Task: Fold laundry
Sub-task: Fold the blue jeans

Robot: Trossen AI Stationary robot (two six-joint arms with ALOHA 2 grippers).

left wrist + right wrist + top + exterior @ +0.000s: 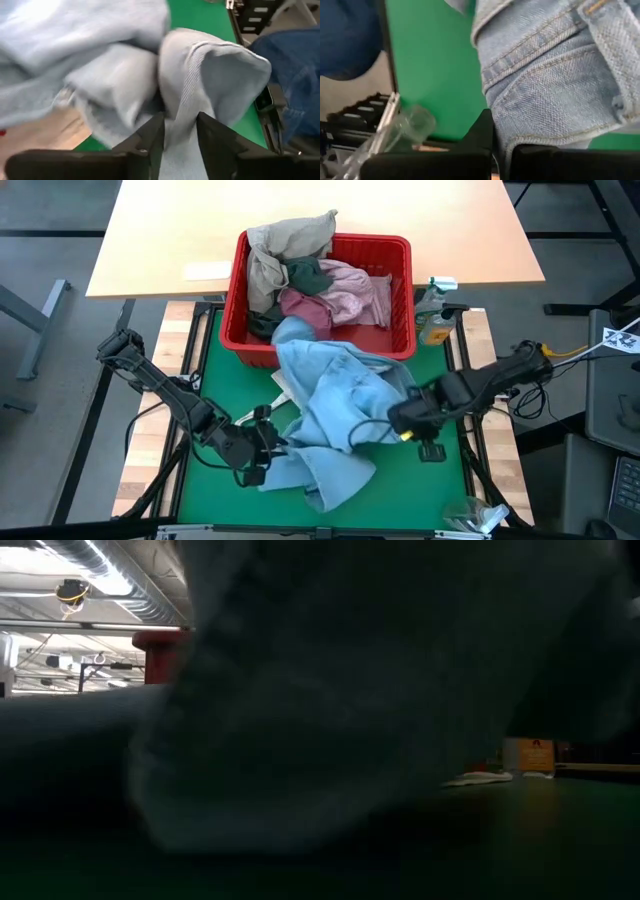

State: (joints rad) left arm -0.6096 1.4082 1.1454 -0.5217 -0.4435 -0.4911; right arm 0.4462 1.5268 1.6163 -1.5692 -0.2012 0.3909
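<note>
While both arms reach in over the green mat (210,370), the biggest thing on it is the light blue jeans (335,415), lying in a rumpled heap that starts at the front wall of the red basket (400,340) and spreads away from it across the mat. The wooden table (180,230) lies behind the basket.

The red basket sits at the far edge of the mat. Inside it are more clothes: a beige piece (290,240) piled highest at the back corner, a dark grey-green piece (308,277) just in front of that, and pink clothes (345,295) beside them.

The left gripper (262,442) is at the edge of the jeans farthest from the basket, on the left side. Its fingers (150,137) stand a little apart, with a fold of the blue cloth running between them.

The right gripper (400,420) is at the other side of the heap, also away from the basket. Its fingers (482,132) are pressed together, pinching the denim by a stitched seam.

A small bottle (435,320) stands just beside the basket's right wall. I cannot read any words on it. From table height, cloth fills nearly the whole view.
</note>
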